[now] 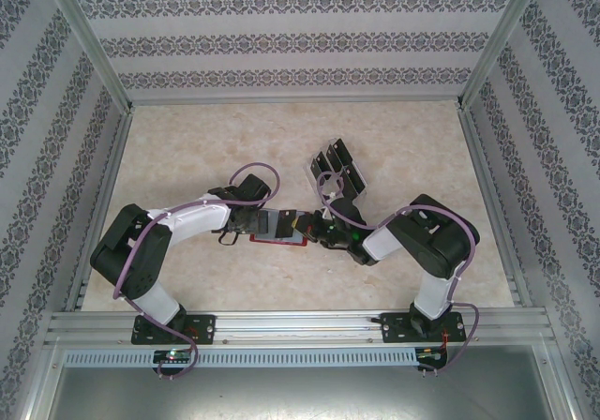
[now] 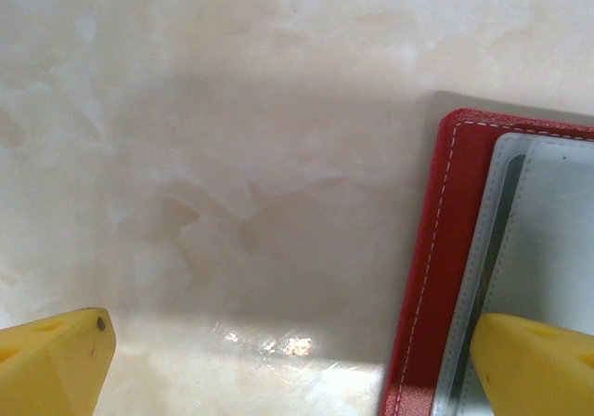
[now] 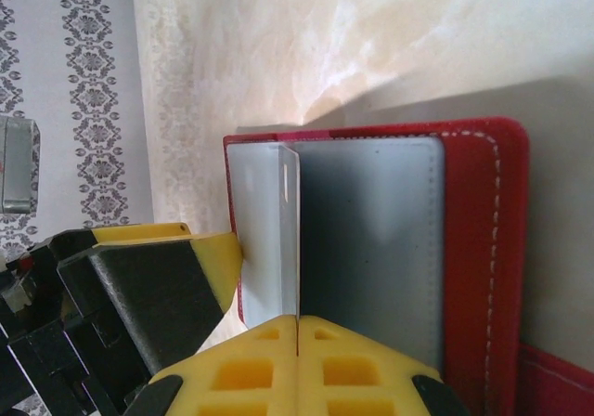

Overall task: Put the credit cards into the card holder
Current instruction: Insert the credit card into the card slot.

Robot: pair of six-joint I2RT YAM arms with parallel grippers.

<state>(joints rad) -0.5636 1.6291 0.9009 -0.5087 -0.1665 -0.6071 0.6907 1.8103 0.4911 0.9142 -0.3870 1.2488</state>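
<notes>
The red card holder [image 1: 278, 229] lies open on the table between both grippers, grey pockets up [image 3: 371, 249]. My right gripper [image 3: 297, 328] is shut on a thin credit card [image 3: 290, 230], seen edge-on, standing over the pockets near the wallet's left side. My left gripper [image 2: 288, 342] is open; one yellow finger [image 2: 534, 365] rests on the card holder's inner pocket [image 2: 445, 249], and the other is over bare table. That left finger [image 3: 215, 263] touches the wallet's edge in the right wrist view. More black credit cards [image 1: 336, 169] sit behind the right gripper [image 1: 314, 230].
A clear tiered rack [image 1: 323, 178] holds the remaining cards just beyond the wallet. Aluminium frame rails [image 1: 291, 324] and patterned walls [image 1: 281, 45] enclose the marble-look table [image 1: 187, 148]. The two wrists are close together at mid table.
</notes>
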